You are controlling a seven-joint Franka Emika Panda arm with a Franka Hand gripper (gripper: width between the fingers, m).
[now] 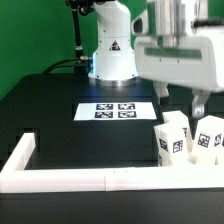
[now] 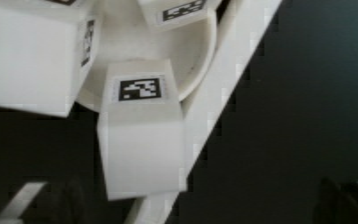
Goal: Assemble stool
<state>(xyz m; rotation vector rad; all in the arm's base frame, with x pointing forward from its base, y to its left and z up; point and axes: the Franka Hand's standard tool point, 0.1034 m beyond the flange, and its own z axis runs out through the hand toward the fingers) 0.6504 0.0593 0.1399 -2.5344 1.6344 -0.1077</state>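
Three white leg blocks with black-and-white tags stand upright at the exterior view's right, close together, just behind the front wall. My gripper [image 1: 178, 101] hangs above them, jaws wide apart and empty. In the wrist view a long leg block [image 2: 140, 140] with a tag lies under the gripper [image 2: 190, 205], and its near end reaches between the dim fingertips [image 2: 16, 205]. Another white block [image 2: 30, 60] lies beside it. A curved white edge [image 2: 201, 55] shows next to the leg; I cannot tell whether it is the round seat.
The marker board [image 1: 112, 111] lies flat mid-table before the robot base [image 1: 112, 55]. A long white border wall [image 1: 75, 179] runs along the front and turns back at the exterior view's left [image 1: 22, 152]. It also shows in the wrist view [image 2: 250, 60].
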